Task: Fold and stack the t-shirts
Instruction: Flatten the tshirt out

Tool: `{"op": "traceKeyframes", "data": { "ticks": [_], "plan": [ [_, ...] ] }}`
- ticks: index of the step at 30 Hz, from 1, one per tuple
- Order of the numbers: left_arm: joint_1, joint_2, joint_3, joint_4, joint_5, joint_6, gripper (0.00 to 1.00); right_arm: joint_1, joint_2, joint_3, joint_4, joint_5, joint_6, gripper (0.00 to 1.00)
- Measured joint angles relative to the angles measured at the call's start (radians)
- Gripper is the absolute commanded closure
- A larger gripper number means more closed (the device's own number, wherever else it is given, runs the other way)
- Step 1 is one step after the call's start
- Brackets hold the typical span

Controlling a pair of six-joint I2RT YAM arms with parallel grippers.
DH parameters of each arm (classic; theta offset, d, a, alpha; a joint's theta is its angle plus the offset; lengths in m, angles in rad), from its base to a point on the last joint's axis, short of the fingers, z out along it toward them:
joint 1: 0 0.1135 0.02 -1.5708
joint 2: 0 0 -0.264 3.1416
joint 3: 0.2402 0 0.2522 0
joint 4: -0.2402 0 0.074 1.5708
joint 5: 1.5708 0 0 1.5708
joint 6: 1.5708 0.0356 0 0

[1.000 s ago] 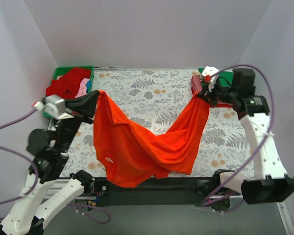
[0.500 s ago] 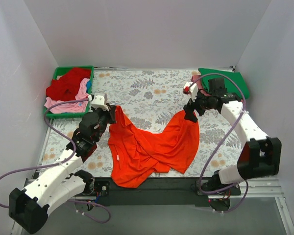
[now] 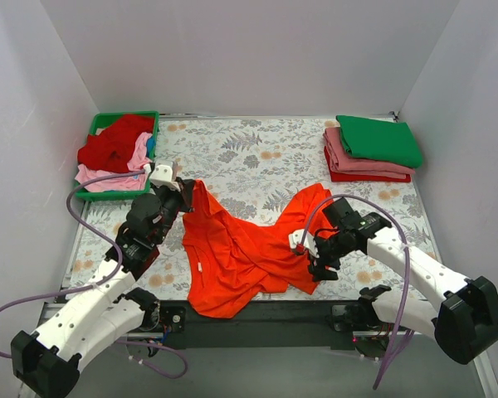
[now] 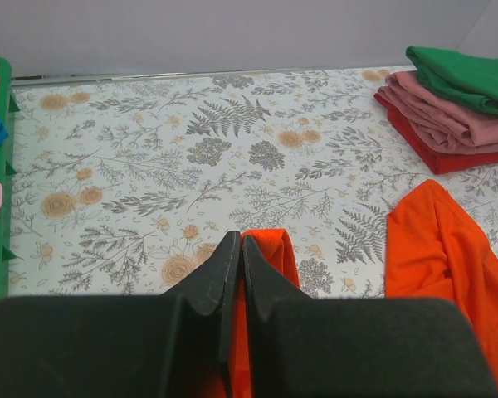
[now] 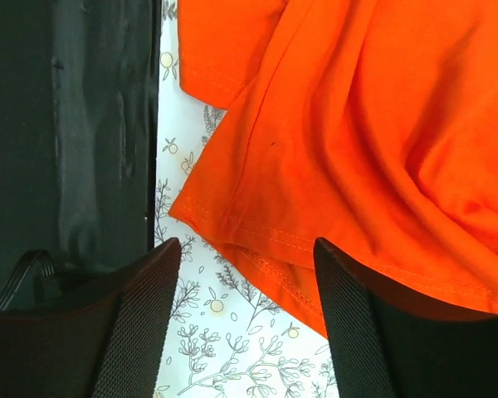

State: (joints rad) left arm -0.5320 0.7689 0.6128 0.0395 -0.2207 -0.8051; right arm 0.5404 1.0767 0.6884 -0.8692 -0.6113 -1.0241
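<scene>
A bright orange t-shirt lies crumpled on the flowered table, part of it hanging over the front edge. My left gripper is shut on its upper left corner; in the left wrist view the black jaws pinch a fold of orange cloth. My right gripper hovers open over the shirt's lower right hem, its fingers either side of the hem with nothing between them. Folded t-shirts are stacked at the back right: green over dusty pink over red.
A green plastic tray at the back left holds loose red and pink shirts. The black front rail runs under the shirt's hanging edge and shows dark on the left of the right wrist view.
The right gripper let go of the shirt's corner and swung from the back right down to its front hem. The shirt sank onto the table. The left arm lowered, still gripping.
</scene>
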Motion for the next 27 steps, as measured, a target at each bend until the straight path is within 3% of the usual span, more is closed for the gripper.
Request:
{"op": "traceKeyframes", "data": {
  "ticks": [8, 21, 25, 27],
  "plan": [
    [0.0, -0.027, 0.0, -0.025, 0.005, -0.007, 1.0, 0.132, 0.007, -0.061, 0.084, 0.119, 0.074, 0.36],
    [0.0, -0.033, 0.0, -0.033, 0.009, -0.013, 1.0, 0.227, 0.073, -0.103, 0.151, 0.137, 0.129, 0.43],
    [0.0, -0.033, 0.0, -0.033, 0.012, -0.014, 1.0, 0.249, 0.086, -0.11, 0.166, 0.137, 0.137, 0.49],
    [0.0, -0.033, 0.0, -0.033, 0.012, -0.014, 1.0, 0.257, 0.097, -0.111, 0.169, 0.138, 0.14, 0.57]
  ]
}}
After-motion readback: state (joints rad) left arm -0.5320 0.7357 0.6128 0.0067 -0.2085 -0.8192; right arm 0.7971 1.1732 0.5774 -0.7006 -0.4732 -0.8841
